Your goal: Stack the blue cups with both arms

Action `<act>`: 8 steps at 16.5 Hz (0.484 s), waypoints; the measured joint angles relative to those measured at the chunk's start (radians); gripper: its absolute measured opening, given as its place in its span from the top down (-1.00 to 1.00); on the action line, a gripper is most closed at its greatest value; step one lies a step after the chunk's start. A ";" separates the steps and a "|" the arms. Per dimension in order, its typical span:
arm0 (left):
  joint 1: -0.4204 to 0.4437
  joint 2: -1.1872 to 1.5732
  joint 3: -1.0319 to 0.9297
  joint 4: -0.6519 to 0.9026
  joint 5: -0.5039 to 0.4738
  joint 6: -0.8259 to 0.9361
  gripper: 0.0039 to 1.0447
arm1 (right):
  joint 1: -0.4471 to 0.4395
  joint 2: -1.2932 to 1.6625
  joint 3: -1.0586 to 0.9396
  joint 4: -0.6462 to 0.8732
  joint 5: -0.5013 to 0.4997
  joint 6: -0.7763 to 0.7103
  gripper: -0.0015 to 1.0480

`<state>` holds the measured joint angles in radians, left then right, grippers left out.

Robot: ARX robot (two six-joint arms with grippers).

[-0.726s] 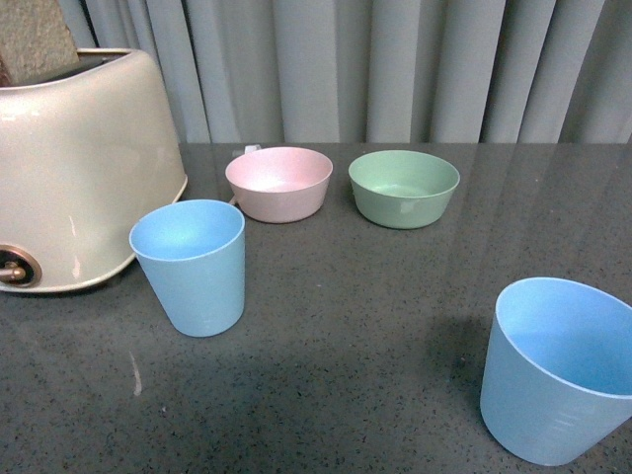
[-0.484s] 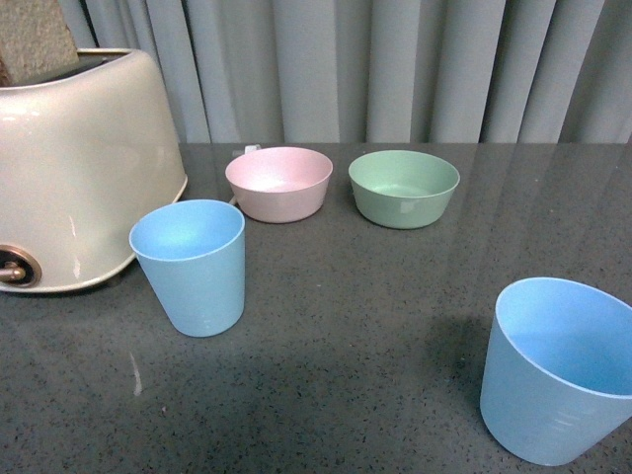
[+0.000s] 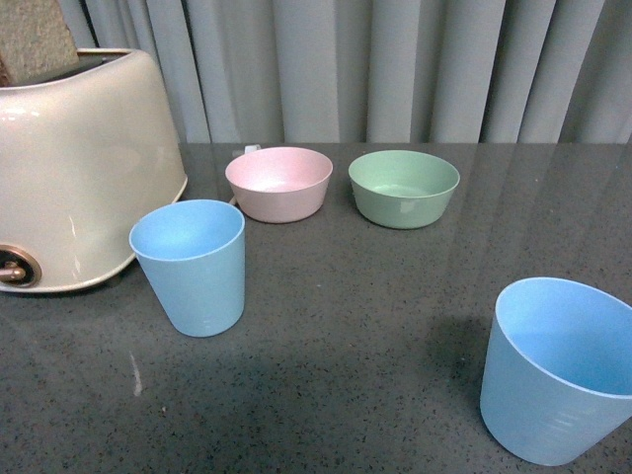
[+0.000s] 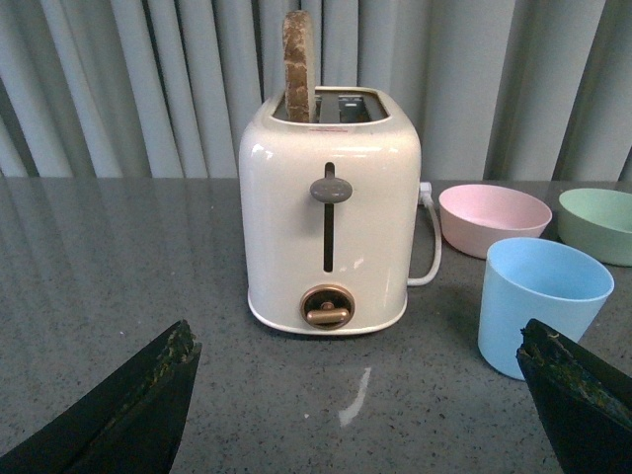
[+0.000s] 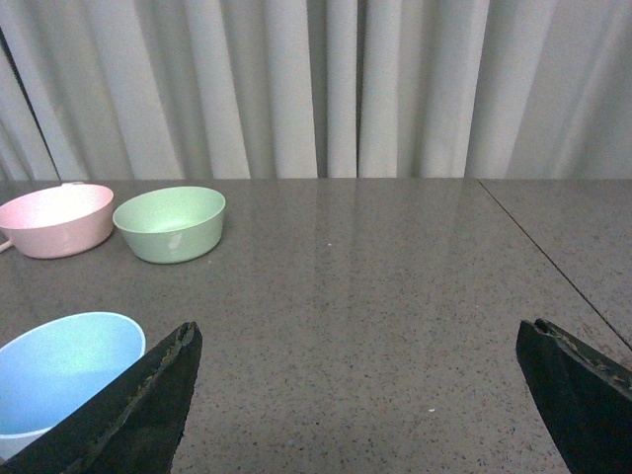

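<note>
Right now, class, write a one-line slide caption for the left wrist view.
Open left gripper faces a cream toaster holding one slice, with a blue cup beside it.

Left blue cup (image 3: 193, 275) stands upright beside the toaster (image 3: 79, 168); right blue cup (image 3: 543, 400) stands well apart.

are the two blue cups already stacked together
No, the left blue cup stands near the toaster and the right blue cup stands well apart from it, nothing inside either.
</note>
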<state>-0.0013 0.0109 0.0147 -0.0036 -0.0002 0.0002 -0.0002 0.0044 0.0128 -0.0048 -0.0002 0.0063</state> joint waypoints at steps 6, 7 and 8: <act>0.000 0.000 0.000 0.000 0.000 0.000 -0.88 | 0.000 0.000 0.000 0.000 0.000 0.000 -0.87; 0.000 0.000 0.000 0.000 0.000 0.000 -0.88 | 0.000 0.000 0.000 0.000 0.000 0.000 -0.87; 0.000 0.000 0.000 0.000 0.000 0.000 -0.88 | 0.000 0.000 0.000 0.000 0.000 0.000 -0.87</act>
<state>-0.0010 0.0109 0.0147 -0.0036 -0.0002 0.0002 -0.0002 0.0044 0.0128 -0.0044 -0.0002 0.0063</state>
